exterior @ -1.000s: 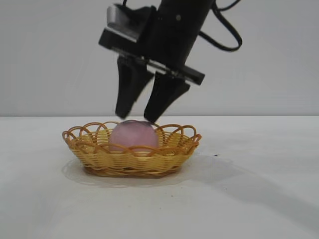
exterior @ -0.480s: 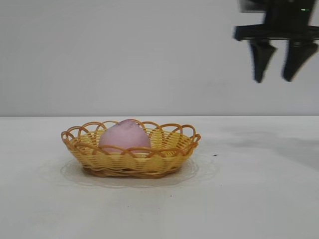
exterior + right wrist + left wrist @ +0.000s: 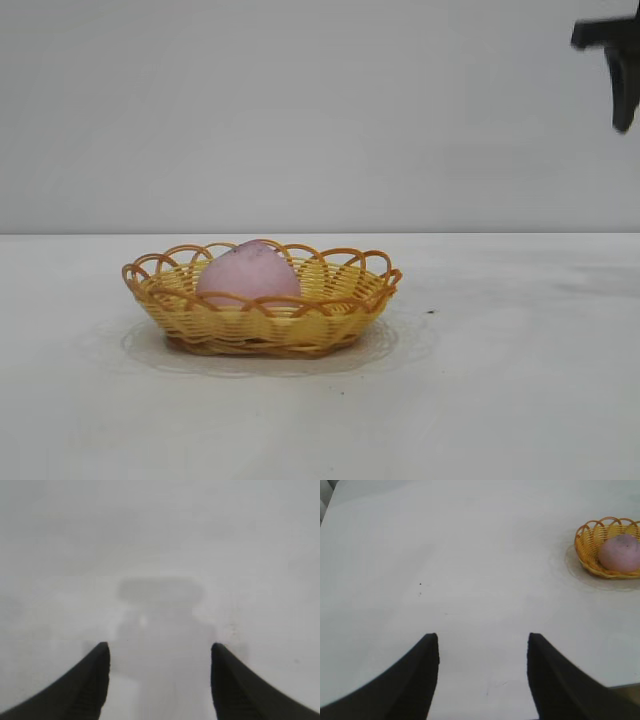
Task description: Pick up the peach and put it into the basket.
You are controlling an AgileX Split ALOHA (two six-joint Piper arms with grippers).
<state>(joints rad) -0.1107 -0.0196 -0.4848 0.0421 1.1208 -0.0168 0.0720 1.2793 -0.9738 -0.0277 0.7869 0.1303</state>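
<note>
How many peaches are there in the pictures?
1. The matte pink, rounded peach sits inside the shallow yellow-orange wicker basket on the white table. No other fruit shows, and the basket looks too shallow to hide one.

— What carries everything here?

— A plain white bench [image 3: 520, 400], matte and flat, reaching back to a pale wall in the exterior view.

— And what sits directly on it?

— Only the basket [image 3: 262, 325], a shallow oval of yellow-orange wicker with a looped, scalloped rim. It stands upright, left of the middle of the bench in the exterior view. From the left wrist view the same basket [image 3: 586, 550] lies far off toward one edge, with open white surface all around it.

— Any marks on the surface?

— A tiny dark speck [image 3: 432, 312] just beside the basket's right end, and a soft shadow ringing the base.
</note>
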